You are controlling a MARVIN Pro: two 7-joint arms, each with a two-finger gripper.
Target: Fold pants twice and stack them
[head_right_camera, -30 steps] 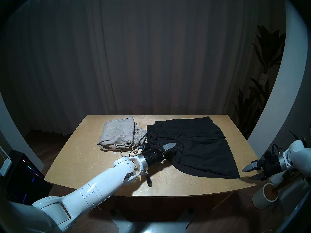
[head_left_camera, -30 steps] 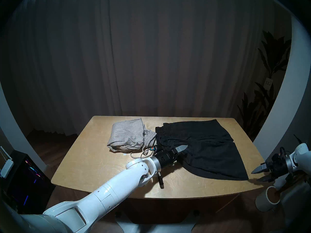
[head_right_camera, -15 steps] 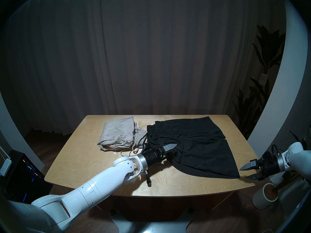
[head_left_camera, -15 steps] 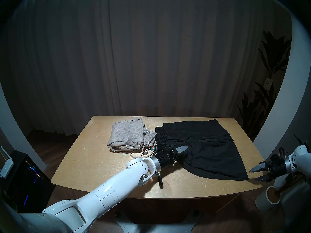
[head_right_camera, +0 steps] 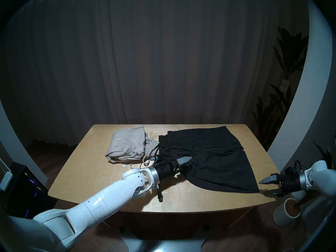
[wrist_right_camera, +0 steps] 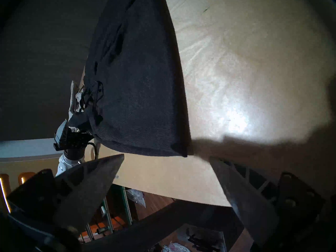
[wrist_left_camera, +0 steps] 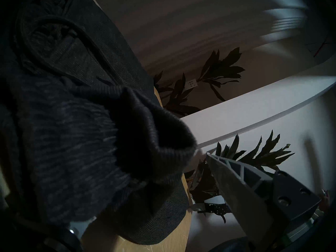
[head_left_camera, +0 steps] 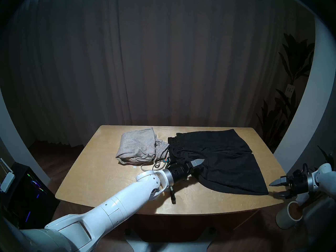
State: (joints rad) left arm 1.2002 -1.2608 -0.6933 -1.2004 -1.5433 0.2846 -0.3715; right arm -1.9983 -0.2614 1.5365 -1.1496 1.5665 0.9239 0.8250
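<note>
I stood in a dim, home-like room staged for recording: dark curtains point(head_left_camera: 163, 64), wooden bench point(head_left_camera: 112, 173), potted plant point(head_left_camera: 291, 68), glowing computer tower point(head_left_camera: 29, 197).

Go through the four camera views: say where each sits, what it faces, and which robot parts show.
Head left: high, facing the table; both arms.
Head right: nearly the same.
Left wrist: at the left hand, facing the black pants; one finger.
Right wrist: off the table's right end, facing the black pants; both fingers, left hand.
Shared: black pants.

We see the right pincer point(head_left_camera: 276, 188) sink slightly and level out beside the surface point(head_left_camera: 200, 200); nothing else shifts.
</note>
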